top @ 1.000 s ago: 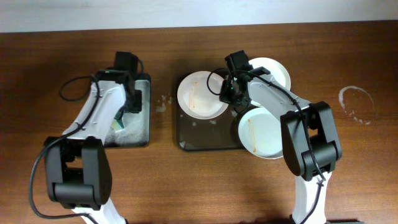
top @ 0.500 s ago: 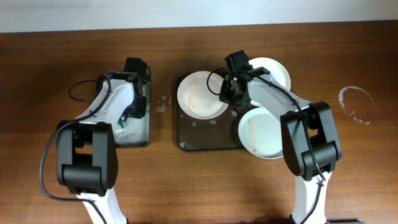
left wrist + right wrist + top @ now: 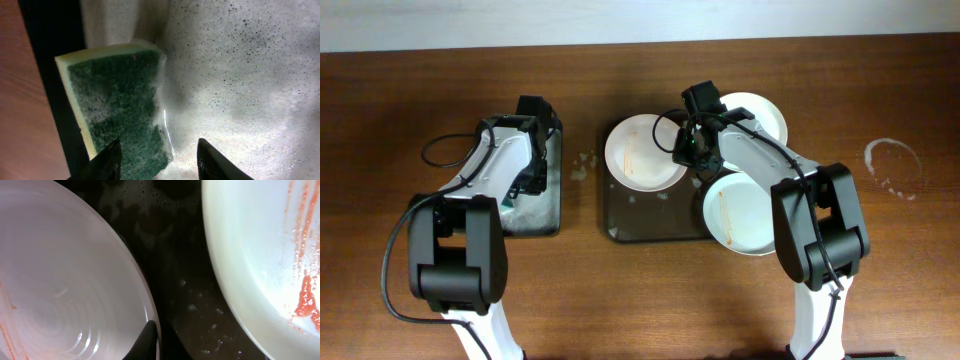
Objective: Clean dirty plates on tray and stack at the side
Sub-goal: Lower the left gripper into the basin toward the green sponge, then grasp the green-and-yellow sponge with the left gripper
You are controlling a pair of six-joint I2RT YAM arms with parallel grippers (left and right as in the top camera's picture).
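Left fingers: the left gripper (image 3: 159, 161) stands half open, its two dark rounded fingertips (image 3: 111, 159) apart and clamping nothing.
Between the left fingers: the near corner of a sponge (image 3: 115, 100) lies in the gap, close to one tip. Contact cannot be told.
Sponge: a rectangular slab with a coarse dark-green scouring face, a pale yellow foam edge and a wet sheen. It stretches away from the fingers.
Beyond the left fingers: grey-white suds flecked with dark specks fill a soapy tray (image 3: 50, 45). Its smooth black rim runs beside the sponge, and the red-brown wooden table (image 3: 20, 100) lies past it.
Right fingers: the right gripper (image 3: 159, 342) has two dark tapered tips drawn close, nipping the thin rim of a pinched plate (image 3: 65, 290).
Pinched plate: round, glossy white and shallow, with faint concentric rings and a thin red streak on its far side.
Across the gap from the right fingers: a neighbouring plate (image 3: 260, 245), creamy white, with a red-orange smear near its rim.
Under both plates: the tray (image 3: 175, 255), dark, wet and dotted with soap bubbles.
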